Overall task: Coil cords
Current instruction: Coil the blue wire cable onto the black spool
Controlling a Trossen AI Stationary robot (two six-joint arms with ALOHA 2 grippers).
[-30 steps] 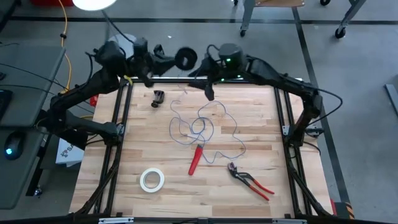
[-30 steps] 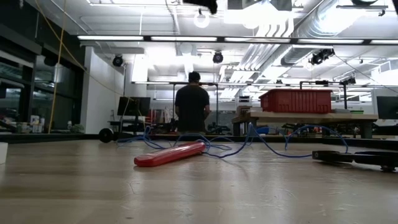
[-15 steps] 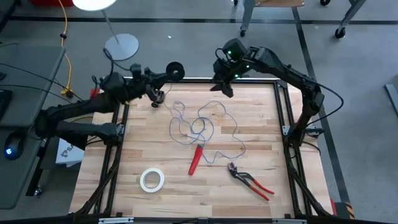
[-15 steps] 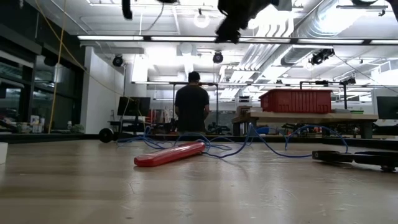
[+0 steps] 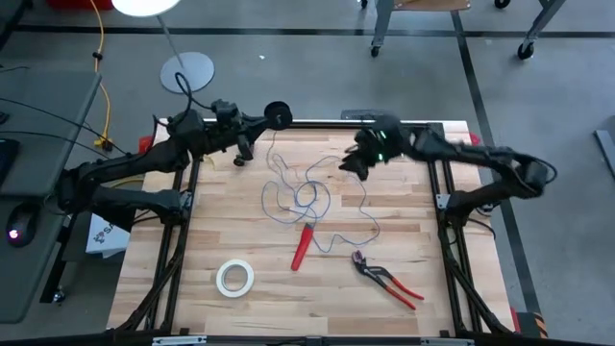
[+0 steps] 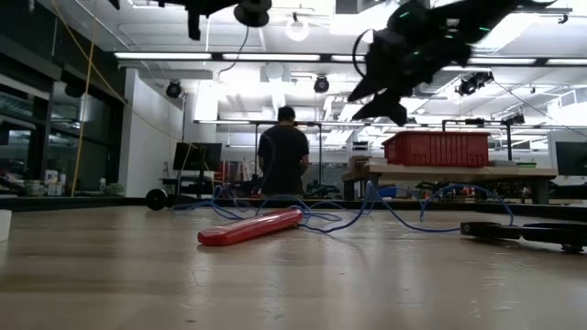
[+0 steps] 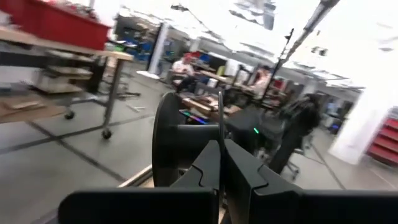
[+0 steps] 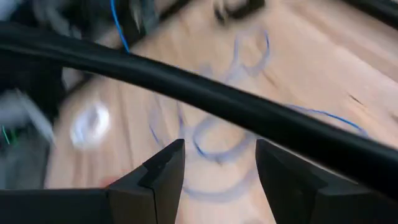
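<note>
Overhead, left fingers (image 5: pixel 272 116) pinch spool (image 5: pixel 278 115); wire (image 5: pixel 312 197) loose on table (image 5: pixel 240 231).

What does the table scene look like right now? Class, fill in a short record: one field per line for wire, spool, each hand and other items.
wire: thin blue wire in loose loops mid-table, one strand rising to the spool
spool: black spool held at the table's far edge
left hand: left hand shut on the spool
right hand: right hand open, above the wire's far loops
other items: red tool, pliers, white tape roll
</note>
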